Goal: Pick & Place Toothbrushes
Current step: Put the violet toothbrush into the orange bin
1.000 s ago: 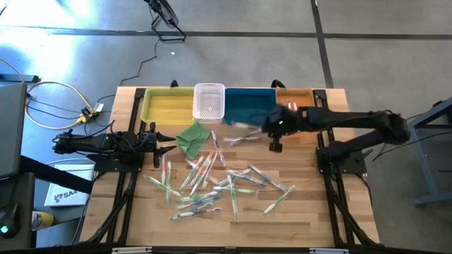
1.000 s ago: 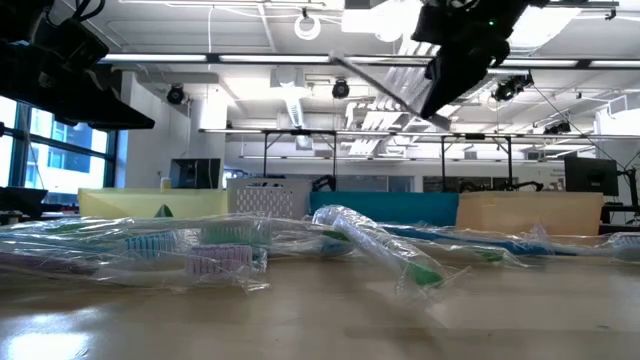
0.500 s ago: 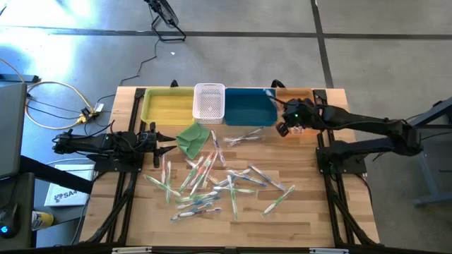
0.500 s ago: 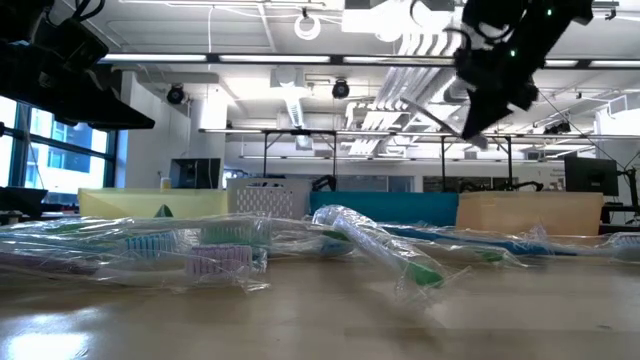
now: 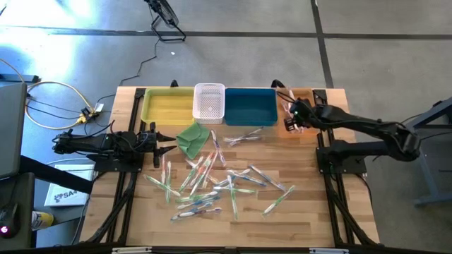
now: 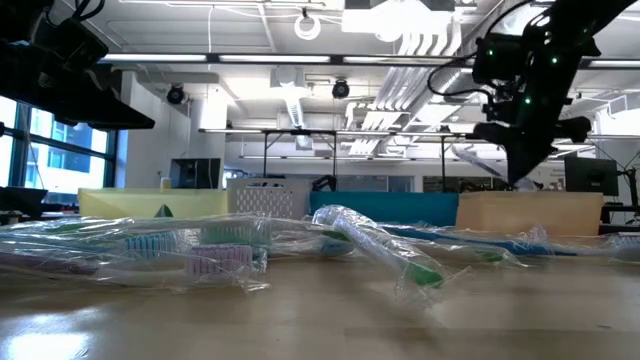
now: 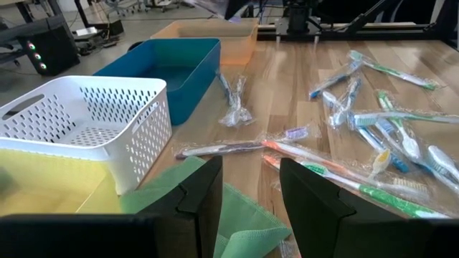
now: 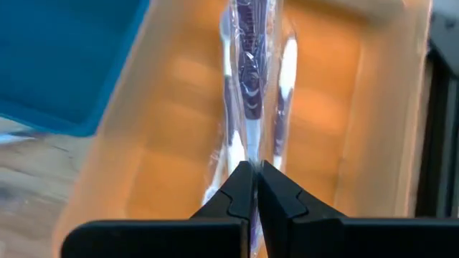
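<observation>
Holding a wrapped toothbrush [image 8: 251, 79] pinched by its wrapper end in the closed jaws of the right gripper [image 5: 292, 113], I am over the orange bin [image 5: 308, 95] at the tabletop's far right corner, and in my wrist view the brush hangs lengthwise above the bin floor. To do this well I would bring the arm lower before letting go, keep the brush parallel to the bin's long walls, and open fully so the clinging wrapper does not drag out with the fingers. Counting from the near edge outward: the loose pile of toothbrushes [image 5: 212, 185] in mid-tabletop holds roughly two dozen, too overlapped for an exact count; one folded green cloth [image 5: 192, 137] lies beyond it; a few more brushes lie just in front of the blue bin [image 5: 250, 106]. Along the far edge stand four containers: one yellow bin [image 5: 168, 106], one white basket [image 5: 209, 100], one blue, one orange. The left gripper [image 5: 161, 147] waits at the left edge beside the cloth, jaws parted and empty.
</observation>
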`<state>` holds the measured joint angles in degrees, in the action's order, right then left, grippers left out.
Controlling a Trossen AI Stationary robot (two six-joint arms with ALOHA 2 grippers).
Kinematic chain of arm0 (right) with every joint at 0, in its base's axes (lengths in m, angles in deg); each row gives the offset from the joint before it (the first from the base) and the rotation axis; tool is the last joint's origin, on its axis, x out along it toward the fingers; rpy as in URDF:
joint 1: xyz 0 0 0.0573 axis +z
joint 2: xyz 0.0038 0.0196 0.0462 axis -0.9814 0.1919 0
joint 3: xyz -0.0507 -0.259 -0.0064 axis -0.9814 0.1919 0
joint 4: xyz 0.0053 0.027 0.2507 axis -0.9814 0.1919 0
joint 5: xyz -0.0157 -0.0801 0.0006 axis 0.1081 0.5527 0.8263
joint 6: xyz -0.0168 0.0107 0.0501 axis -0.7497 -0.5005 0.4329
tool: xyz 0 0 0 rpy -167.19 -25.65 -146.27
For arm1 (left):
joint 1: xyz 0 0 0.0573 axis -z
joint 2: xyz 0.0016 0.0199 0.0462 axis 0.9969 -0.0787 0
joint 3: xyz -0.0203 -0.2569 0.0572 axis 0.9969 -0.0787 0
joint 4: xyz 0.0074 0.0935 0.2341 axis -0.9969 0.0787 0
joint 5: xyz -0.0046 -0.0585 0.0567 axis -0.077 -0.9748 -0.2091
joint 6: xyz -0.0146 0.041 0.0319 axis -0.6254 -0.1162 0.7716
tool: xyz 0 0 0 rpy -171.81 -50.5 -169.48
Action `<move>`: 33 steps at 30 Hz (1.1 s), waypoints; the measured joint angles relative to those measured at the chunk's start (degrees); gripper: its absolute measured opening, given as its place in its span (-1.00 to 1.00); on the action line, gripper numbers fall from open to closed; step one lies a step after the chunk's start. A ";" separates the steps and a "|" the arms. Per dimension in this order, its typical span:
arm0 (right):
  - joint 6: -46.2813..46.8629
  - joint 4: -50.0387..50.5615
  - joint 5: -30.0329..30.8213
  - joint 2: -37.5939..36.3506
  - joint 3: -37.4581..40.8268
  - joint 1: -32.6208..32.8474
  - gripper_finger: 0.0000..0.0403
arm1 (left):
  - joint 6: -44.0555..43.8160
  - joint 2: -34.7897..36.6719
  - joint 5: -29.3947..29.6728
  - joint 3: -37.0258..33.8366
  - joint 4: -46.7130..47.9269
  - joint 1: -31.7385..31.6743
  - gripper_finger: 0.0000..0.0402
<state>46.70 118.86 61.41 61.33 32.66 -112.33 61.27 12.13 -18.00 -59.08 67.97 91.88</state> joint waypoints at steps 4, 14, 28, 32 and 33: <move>-0.02 0.08 -0.84 0.00 1.69 -1.56 -0.98 | 0.00 0.00 0.04 0.00 0.00 0.00 -0.32; 0.50 0.21 -3.76 0.00 2.37 -3.50 -0.98 | -0.01 0.00 0.17 0.00 0.00 -0.01 -0.32; 0.27 0.00 -3.62 0.02 2.37 -4.28 -0.82 | -0.39 0.00 0.17 0.00 0.00 0.00 -0.32; 0.25 -0.05 -3.62 0.02 2.37 -4.28 -0.72 | -0.42 0.00 0.17 0.00 0.00 0.00 -0.32; 0.25 -0.05 -3.62 0.02 2.35 -4.28 -0.69 | -0.39 0.00 0.17 0.00 0.00 -0.02 -0.32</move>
<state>46.95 118.81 57.79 61.35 35.01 -116.60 60.88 12.13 -17.83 -59.08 67.97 91.86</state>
